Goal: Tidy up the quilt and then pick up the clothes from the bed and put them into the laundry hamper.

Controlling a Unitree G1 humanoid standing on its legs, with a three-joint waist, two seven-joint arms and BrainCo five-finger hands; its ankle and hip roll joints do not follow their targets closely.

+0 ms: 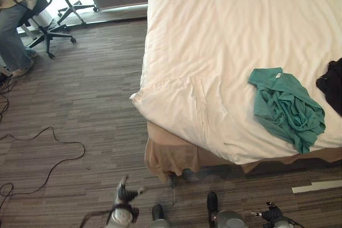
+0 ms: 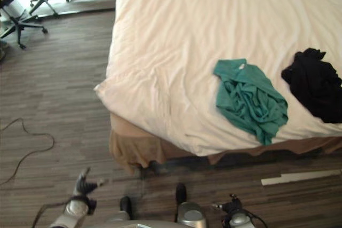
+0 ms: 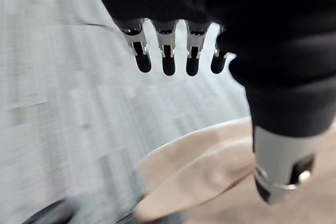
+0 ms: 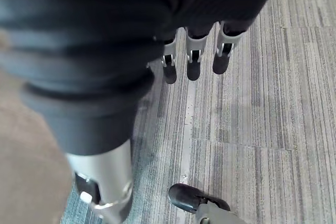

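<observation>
Across the upper right sprawls the bed (image 1: 176,153), its cream quilt (image 1: 224,41) soft and lying fairly flat, lightly creased toward its corner at nine o'clock. I'd judge tidying not yet done, that corner next. A crumpled teal shirt (image 1: 286,105) lies at four o'clock, a black garment (image 2: 315,84) just beyond at three. Both hands hang low, left (image 3: 168,51) and right (image 4: 194,56), fingers straight and relaxed, empty. Either must reach forward.

We saw the bed (image 1: 176,156) at one o'clock, the quilt (image 1: 224,41) spread over it. Two garments lay on the quilt near its front edge: a shirt (image 1: 286,105), and at its three o'clock a second garment (image 2: 315,84). At eleven o'clock stood a chair (image 1: 48,4), a person (image 1: 13,30) beside it.
</observation>
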